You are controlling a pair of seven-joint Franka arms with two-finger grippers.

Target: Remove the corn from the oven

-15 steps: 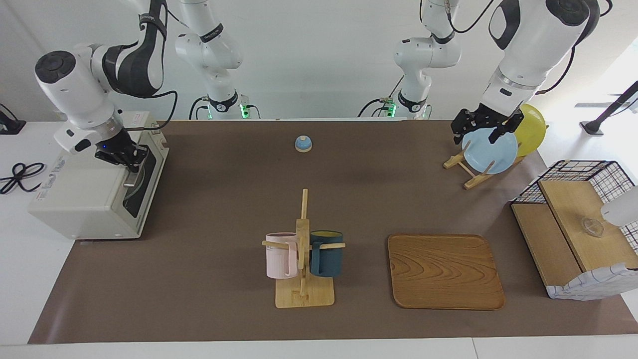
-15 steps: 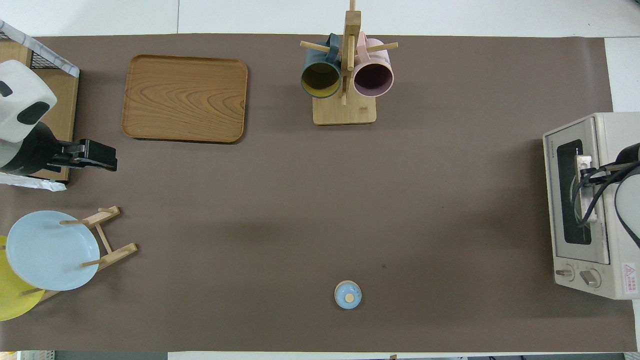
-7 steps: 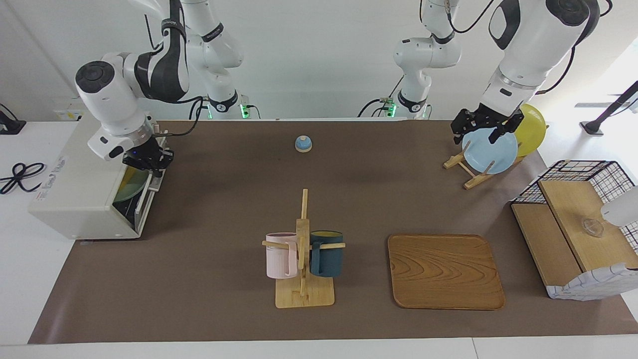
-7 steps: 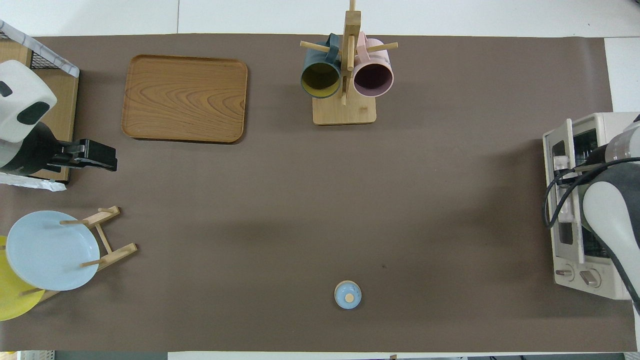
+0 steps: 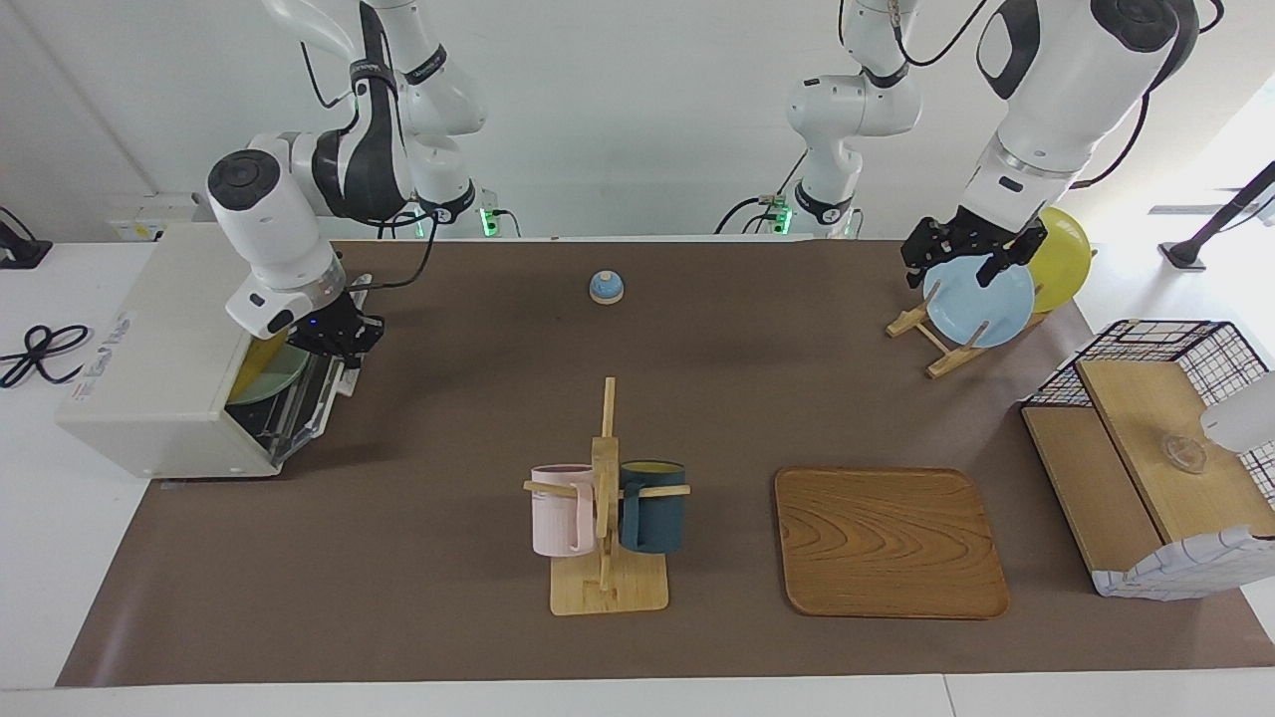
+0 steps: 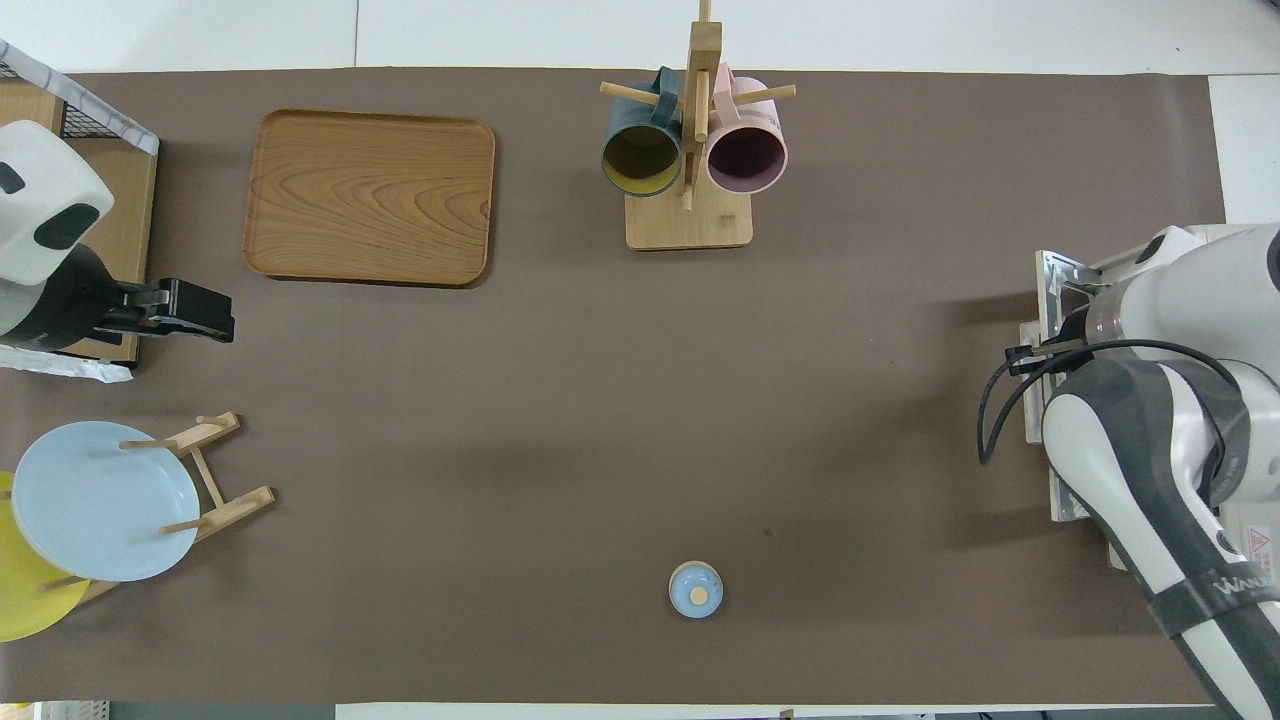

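Oven (image 5: 159, 368), mid-left of frame: right end effector (image 5: 344, 337) clamped on door handle; keep swinging door fully down, exposing corn (image 5: 261, 357)

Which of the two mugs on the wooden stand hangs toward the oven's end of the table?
The pink mug. It hangs on the stand's side toward the oven; the dark blue mug hangs toward the wooden tray.

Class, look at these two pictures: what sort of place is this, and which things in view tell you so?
Most likely a robotics lab set up as a mock kitchen. A toaster oven, a mug rack and a plate rack are laid out on a brown-covered table, with the robot arms mounted along one edge.
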